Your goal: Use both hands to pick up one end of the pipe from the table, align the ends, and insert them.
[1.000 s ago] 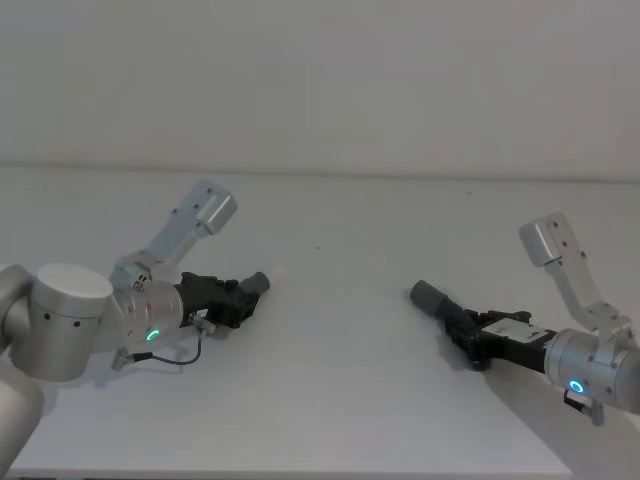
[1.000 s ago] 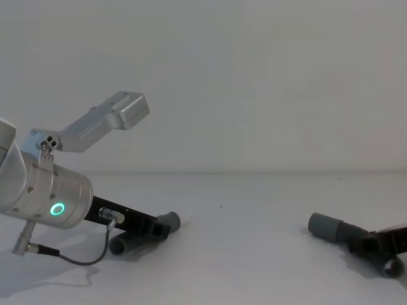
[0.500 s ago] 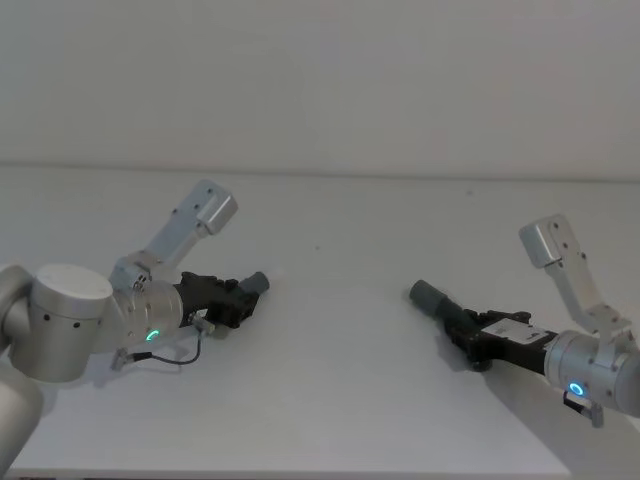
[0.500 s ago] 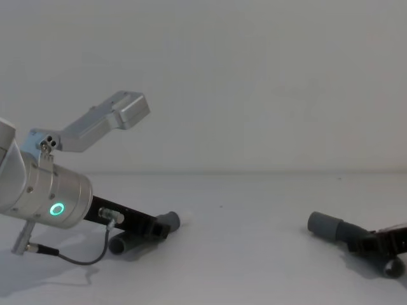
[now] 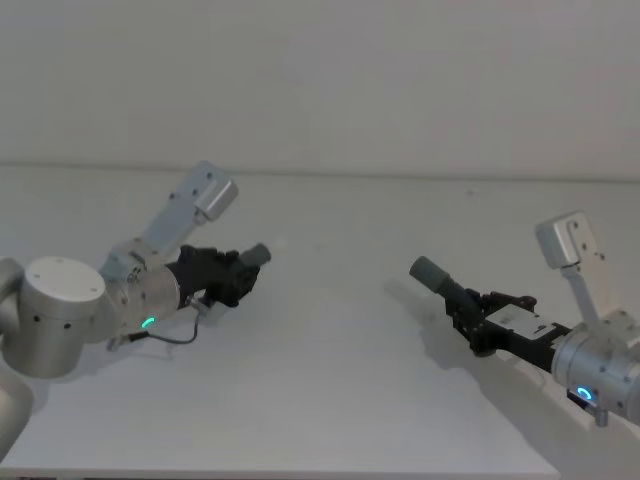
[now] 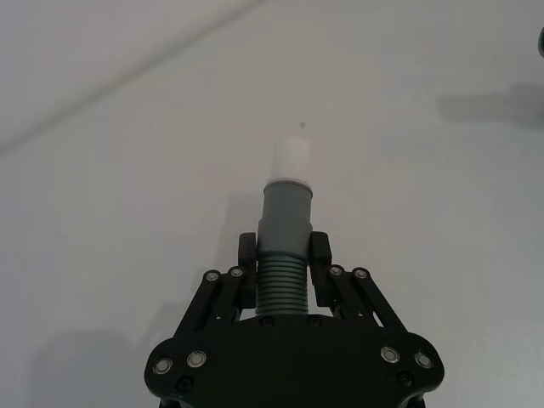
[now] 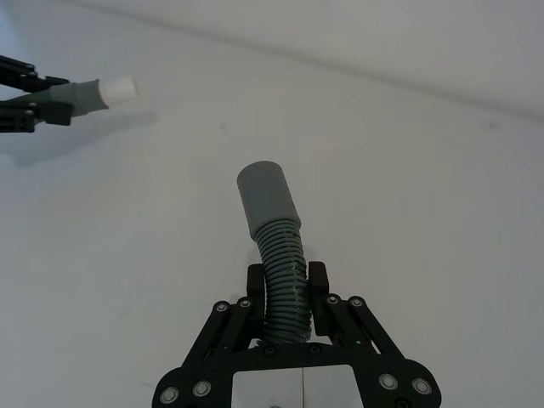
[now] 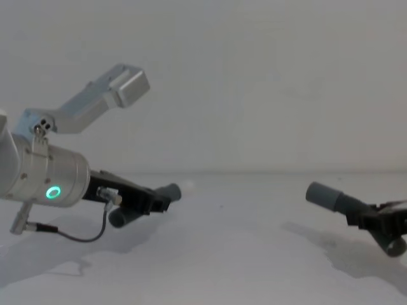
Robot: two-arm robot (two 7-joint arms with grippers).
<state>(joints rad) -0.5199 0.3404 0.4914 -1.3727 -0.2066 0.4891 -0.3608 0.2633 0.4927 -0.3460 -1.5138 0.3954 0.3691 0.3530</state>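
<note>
**While Each Claw Held a Pipe Half, the Two Ends Stood Well Apart**

As seen from the head camera, the black, angular two-jaw left gripper (image 5: pixel 238 274) was at the left of the plain matte white table (image 5: pixel 330 400). Its jaws were closed narrowly on the ribbed body of a short dark-grey corrugated tube piece (image 6: pixel 282 287). That piece's lighter grey collar (image 6: pixel 286 217) and narrow white tip (image 6: pixel 291 157) jutted forward past the claw, aimed towards the table's middle. Behind the claw sat a thick silver cylindrical wrist (image 8: pixel 44 181) with a green ring light (image 8: pixel 52 192).

On the right, the black right gripper (image 5: pixel 467 312) likewise clamped the ribbed part of the second curved dark-grey tube piece (image 7: pixel 285 255). Its wider plain grey socket collar (image 7: pixel 268 200) pointed up and towards the left arm.

In the chest view both pieces hung clear of the table, with soft shadows (image 8: pixel 331 254) beneath them. The white tip and the socket collar roughly faced each other but were well apart, with bare table between them.
</note>
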